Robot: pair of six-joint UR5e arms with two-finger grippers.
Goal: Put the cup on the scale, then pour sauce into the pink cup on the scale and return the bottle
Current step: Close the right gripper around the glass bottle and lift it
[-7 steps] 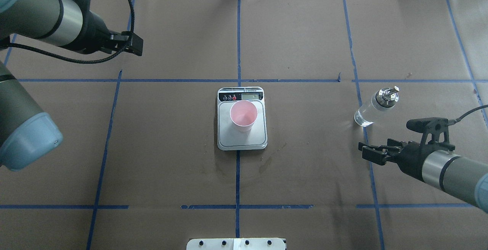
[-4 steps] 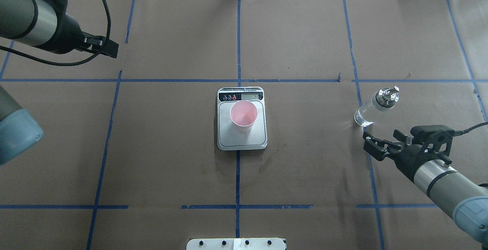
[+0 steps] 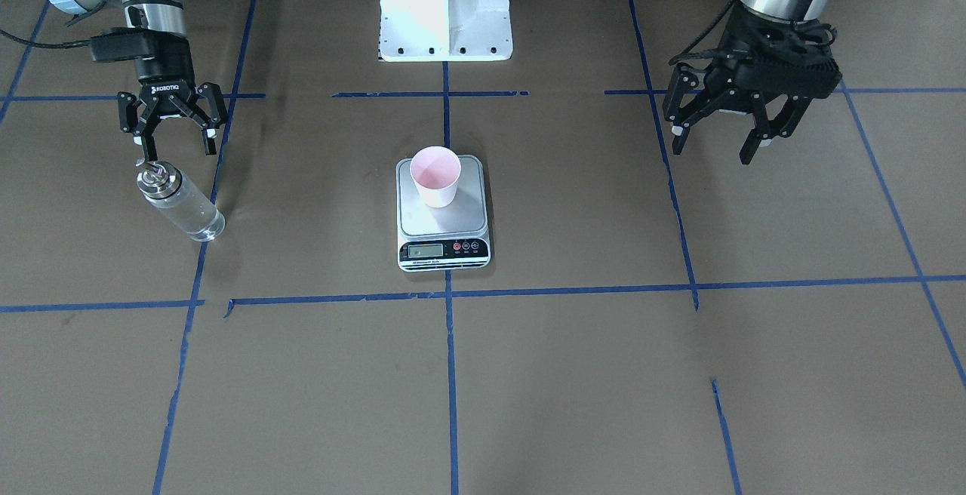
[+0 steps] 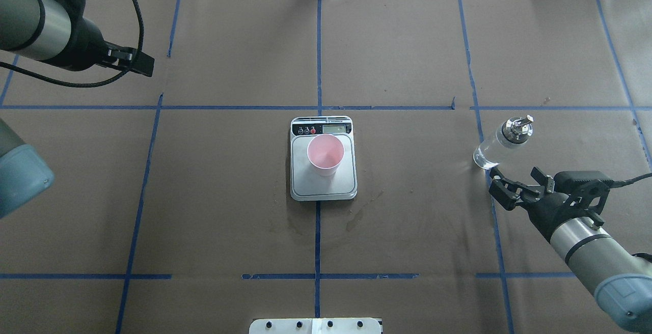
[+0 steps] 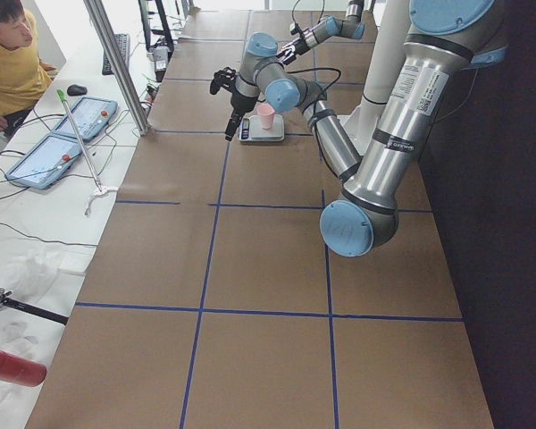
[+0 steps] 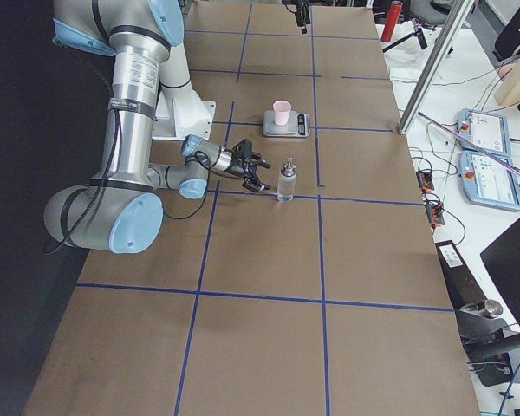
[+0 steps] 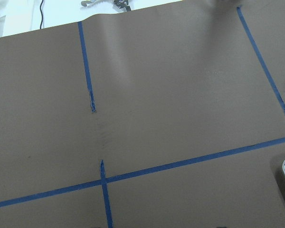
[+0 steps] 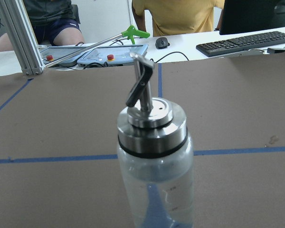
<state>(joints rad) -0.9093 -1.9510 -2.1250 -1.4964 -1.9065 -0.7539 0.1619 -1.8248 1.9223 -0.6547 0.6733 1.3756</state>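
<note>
The cup (image 4: pixel 325 154) stands upright on the scale (image 4: pixel 305 185) at the middle of the surface (image 4: pixel 407 222). The bottle (image 4: pixel 501 143) stands on the robot's right, just ahead of the right pincer (image 3: pixel 175 152), whose fingers are spread apart and not touching it. The left pincer (image 3: pixel 711 154) hangs well off, also spread apart.

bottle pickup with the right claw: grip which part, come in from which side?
Take the bottle by its glass body, just below the silver collar, coming in level from the robot's side, where the right claw is open and facing it. The bottle stands upright and its straight round wall suits two fingers. The angled spout on top would likely spoil a top-down grasp.
</note>
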